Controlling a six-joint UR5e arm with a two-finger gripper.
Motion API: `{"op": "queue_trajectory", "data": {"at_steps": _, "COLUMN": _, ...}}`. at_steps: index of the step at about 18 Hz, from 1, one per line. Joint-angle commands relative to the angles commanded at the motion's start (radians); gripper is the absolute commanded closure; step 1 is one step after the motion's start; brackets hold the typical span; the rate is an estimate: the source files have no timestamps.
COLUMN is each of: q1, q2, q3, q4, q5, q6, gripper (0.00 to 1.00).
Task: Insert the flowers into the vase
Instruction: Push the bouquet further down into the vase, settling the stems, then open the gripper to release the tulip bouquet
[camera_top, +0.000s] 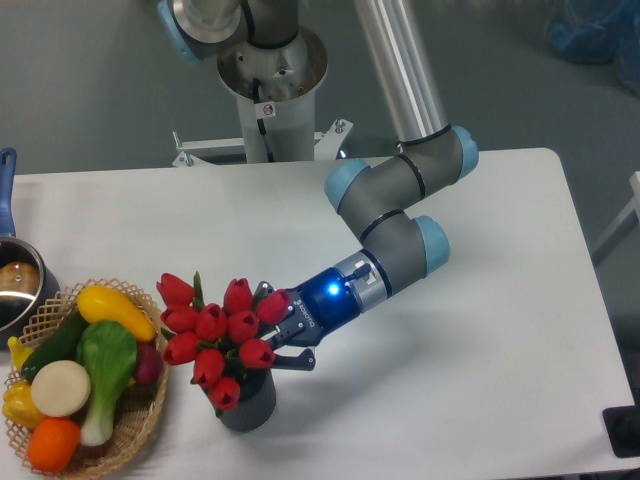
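Since the tulips (218, 340) look like a light, top-heavy bunch — soft heads and leaves that would crush or snag — the sensible hold is low on the gathered stems, not on the blooms. They spread ahead of the jaws and to either side of them, wider than the ribbed dark vase (249, 400) that sits just below and slightly forward of the jaws, on the white table (480, 380). The stems seem to drop into the vase mouth, though the red heads hide it. The gripper (276, 342) reaches in among the flowers; whether its jaws pinch the stems or stand apart cannot be told.
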Motion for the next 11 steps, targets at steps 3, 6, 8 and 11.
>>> {"op": "queue_trajectory", "data": {"at_steps": 3, "q1": 0.002, "q2": 0.000, "q3": 0.000, "q4": 0.000, "q5": 0.000, "q6": 0.000, "gripper": 0.72}}
{"op": "queue_trajectory", "data": {"at_steps": 6, "q1": 0.000, "q2": 0.000, "q3": 0.000, "q4": 0.000, "q5": 0.000, "q6": 0.003, "gripper": 0.67}}
{"op": "queue_trajectory", "data": {"at_steps": 8, "q1": 0.000, "q2": 0.000, "q3": 0.002, "q4": 0.000, "q5": 0.000, "q6": 0.005, "gripper": 0.65}}
{"op": "queue_trajectory", "data": {"at_steps": 11, "q1": 0.002, "q2": 0.000, "q3": 0.000, "q4": 0.000, "q5": 0.000, "q6": 0.005, "gripper": 0.63}}
